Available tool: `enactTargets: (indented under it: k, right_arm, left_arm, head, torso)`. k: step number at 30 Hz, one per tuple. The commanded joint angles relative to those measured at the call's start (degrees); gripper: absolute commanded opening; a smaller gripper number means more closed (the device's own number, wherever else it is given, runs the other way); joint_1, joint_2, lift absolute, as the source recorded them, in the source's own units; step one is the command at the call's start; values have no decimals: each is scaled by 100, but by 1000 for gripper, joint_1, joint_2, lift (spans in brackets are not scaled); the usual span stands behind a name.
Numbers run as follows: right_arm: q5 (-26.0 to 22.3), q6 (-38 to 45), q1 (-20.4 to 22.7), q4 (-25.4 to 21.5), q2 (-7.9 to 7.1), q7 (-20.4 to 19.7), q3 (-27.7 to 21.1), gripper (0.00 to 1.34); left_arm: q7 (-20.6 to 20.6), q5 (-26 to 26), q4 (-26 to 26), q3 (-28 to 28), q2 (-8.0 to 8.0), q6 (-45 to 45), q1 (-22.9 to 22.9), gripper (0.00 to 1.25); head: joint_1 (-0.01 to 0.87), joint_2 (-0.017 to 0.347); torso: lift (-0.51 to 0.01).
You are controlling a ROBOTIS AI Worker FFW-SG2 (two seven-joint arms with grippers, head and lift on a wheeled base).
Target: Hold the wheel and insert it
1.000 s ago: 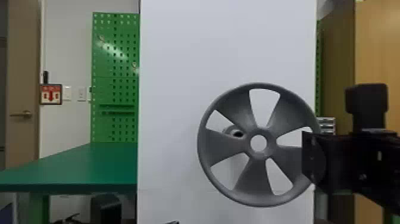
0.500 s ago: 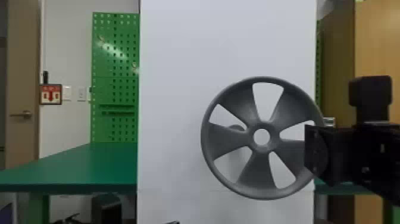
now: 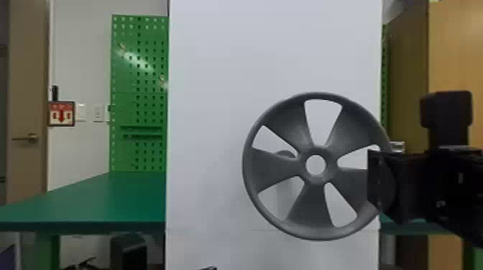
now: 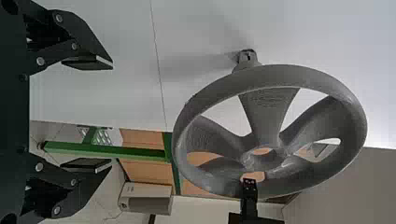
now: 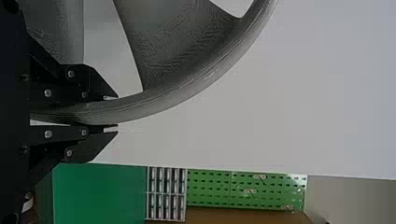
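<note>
The right gripper [image 3: 381,183] is at the right side of the grey five-spoked wheel [image 3: 276,172], which stands upright before a white panel. In the right wrist view the right gripper [image 5: 114,112] is shut on the rim of the wheel [image 5: 196,81]. Through a gap left of the hub, part of a round peg [image 3: 286,154] shows on the panel. In the left wrist view the peg [image 4: 247,57] juts from the panel beyond the wheel [image 4: 268,112]; whether they touch cannot be told. There the left gripper [image 4: 112,114] is open, with nothing between its fingers.
The tall white panel [image 3: 215,107] stands behind the wheel. A green table [image 3: 118,201] extends behind it on the left, below a green pegboard [image 3: 140,107]. A small drawer rack [image 5: 166,193] shows in the right wrist view.
In the head view the right gripper and the wheel have moved a little right and up. The peg, seen earlier with its dark end, is now largely covered by a spoke.
</note>
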Motion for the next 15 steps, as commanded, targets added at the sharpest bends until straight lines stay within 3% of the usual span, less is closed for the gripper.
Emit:
enactTargets:
  k: [1,15]
  right_arm:
    - [12,0,-7,0,11,0,18,275]
    - [38,-70,-25,88,81,0,159,275]
  left_arm:
    - [0,0,0,0,0,0,0,746]
    - [9,0,0,-18,0,0,-8,746]
  head:
    - [0,12]
    - [0,12]
  torso:
    - [-492]
    - [-492]
